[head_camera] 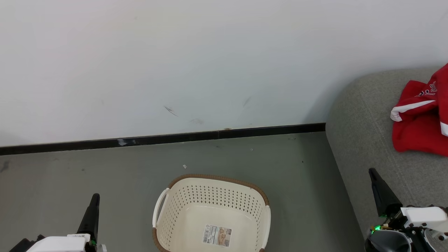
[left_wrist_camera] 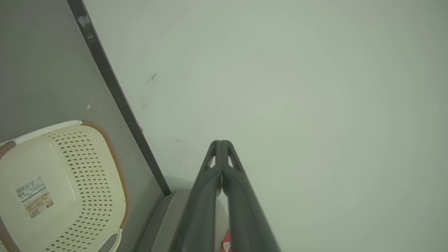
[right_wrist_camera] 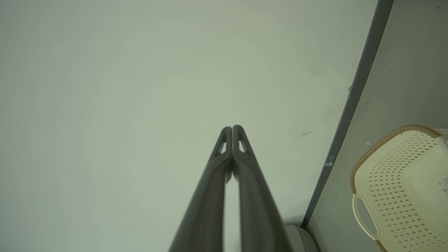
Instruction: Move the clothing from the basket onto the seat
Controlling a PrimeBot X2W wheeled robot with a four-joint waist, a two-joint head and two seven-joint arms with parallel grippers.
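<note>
Head view, item 1: clothing (head_camera: pixel 421 120). Bright red soft fabric, crumpled, with white stripe trim and small white lettering; it is partly cut off by the right frame edge. It is laid on the seat (head_camera: pixel 357 140), a grey upholstered sofa with a rounded corner and a stitched seam.

Position relative to fingers: the right gripper (head_camera: pixel 372 170) is seen over the front part of the seat, fingers pressed together with nothing between them. The clothing lies further back and to the right of its tip, apart from it. The left gripper (head_camera: pixel 95 196) is seen over the grey floor (head_camera: pixel 70 168), fingers likewise closed together on nothing, well apart from the clothing and left of the basket.

Item 2: basket (head_camera: pixel 213 190). Cream-white perforated walls and a brown woven-look rim; it is placed on the floor between the two grippers, touched by neither. A printed label (head_camera: pixel 217 235) is seen on its bare bottom.

Left wrist view: a small patch of red fabric is glimpsed between the bases of the closed fingers, on the grey seat. A pale wall (head_camera: pixel 210 63) with a dark skirting strip (head_camera: pixel 175 138) is recorded behind.
</note>
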